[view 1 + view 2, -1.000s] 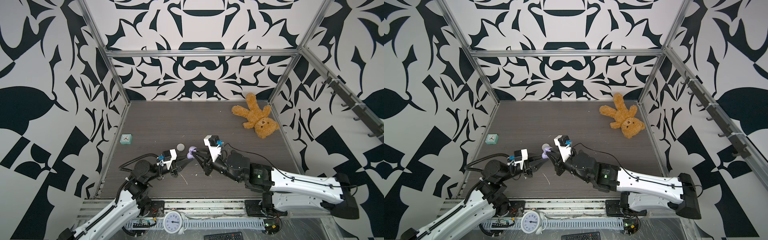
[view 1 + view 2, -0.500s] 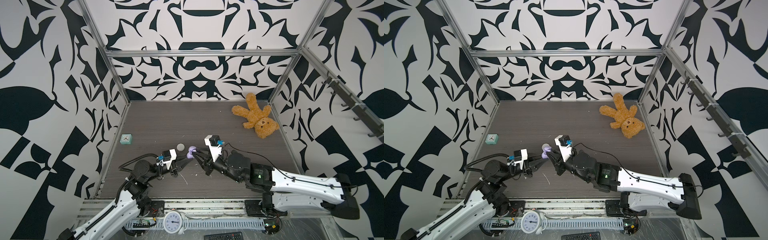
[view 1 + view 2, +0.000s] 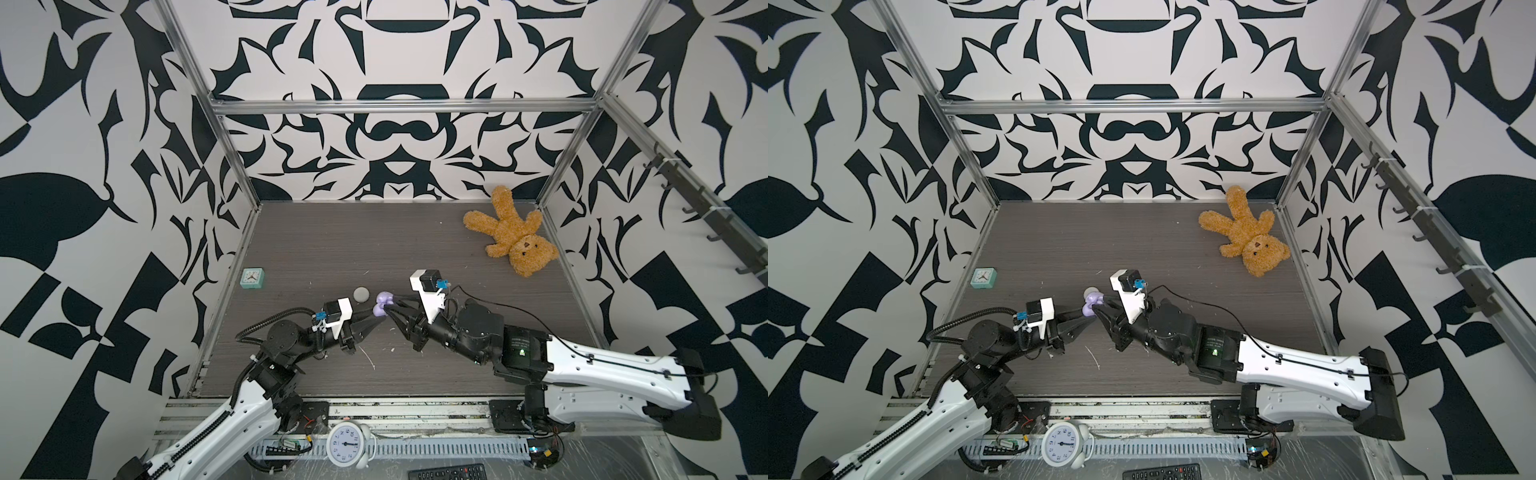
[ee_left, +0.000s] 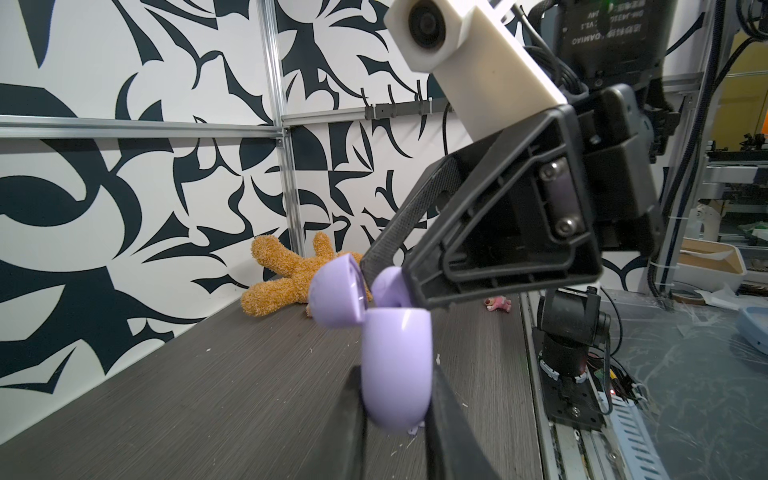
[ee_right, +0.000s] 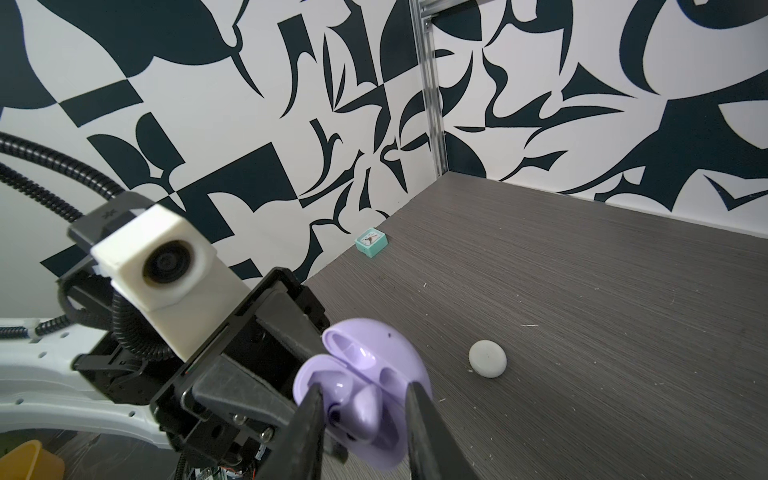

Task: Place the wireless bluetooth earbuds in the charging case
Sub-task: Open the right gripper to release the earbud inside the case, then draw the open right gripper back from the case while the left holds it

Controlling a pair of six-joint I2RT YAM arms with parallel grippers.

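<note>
While the left gripper (image 3: 376, 318) clamps the base of a pale purple charging case (image 4: 395, 353), its lid hinged open, near the middle of the worktop (image 3: 332, 241), the right gripper (image 5: 365, 399) meets it from the opposite side. Its jaws stand slightly apart, straddling a pale purple earbud (image 5: 353, 415) that sits in the case's open mouth. A round white case (image 3: 360, 294) lies just beside them, and a teddy bear (image 3: 509, 232) sprawls in the far right corner.

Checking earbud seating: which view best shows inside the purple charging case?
The right wrist view: it looks into the open purple charging case, sockets visible. The left wrist view shows only its outer shell; both top views show a small purple blob.
</note>
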